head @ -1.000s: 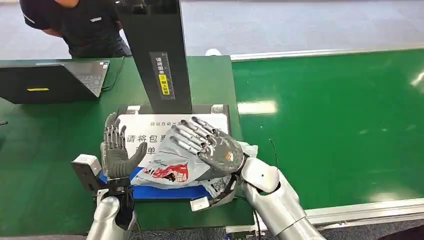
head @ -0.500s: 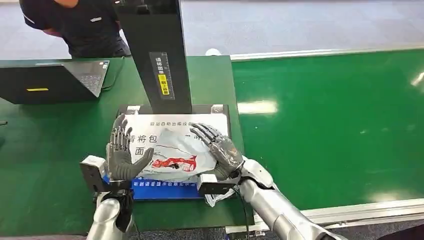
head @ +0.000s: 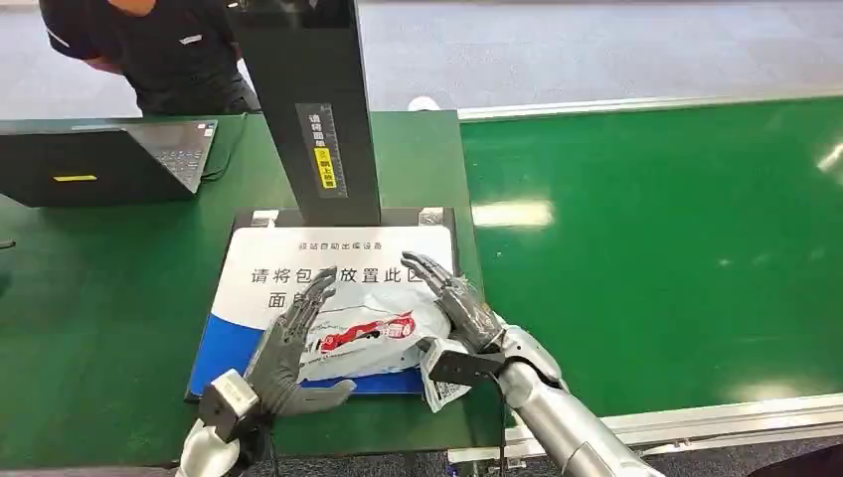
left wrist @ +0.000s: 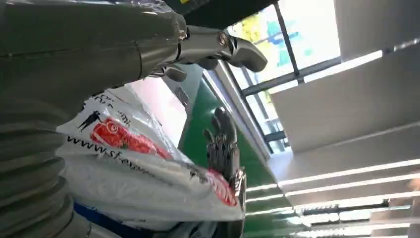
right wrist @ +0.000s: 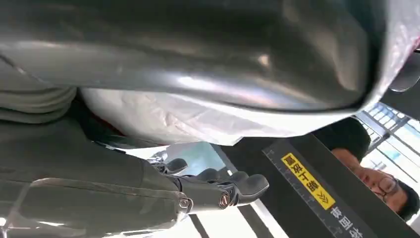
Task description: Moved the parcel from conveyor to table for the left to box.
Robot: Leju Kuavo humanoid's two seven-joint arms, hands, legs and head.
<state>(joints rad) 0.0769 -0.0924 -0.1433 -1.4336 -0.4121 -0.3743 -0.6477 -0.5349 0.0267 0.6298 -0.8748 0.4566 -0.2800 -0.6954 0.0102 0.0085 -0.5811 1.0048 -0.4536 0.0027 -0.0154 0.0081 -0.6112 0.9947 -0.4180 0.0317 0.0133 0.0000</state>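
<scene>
there, parcel [head: 363,338] between both hands.

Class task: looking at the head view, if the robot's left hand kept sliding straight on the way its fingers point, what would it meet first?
Probably the black upright column: the left hand points toward it, fingertips seemingly already past the parcel's edge.
</scene>
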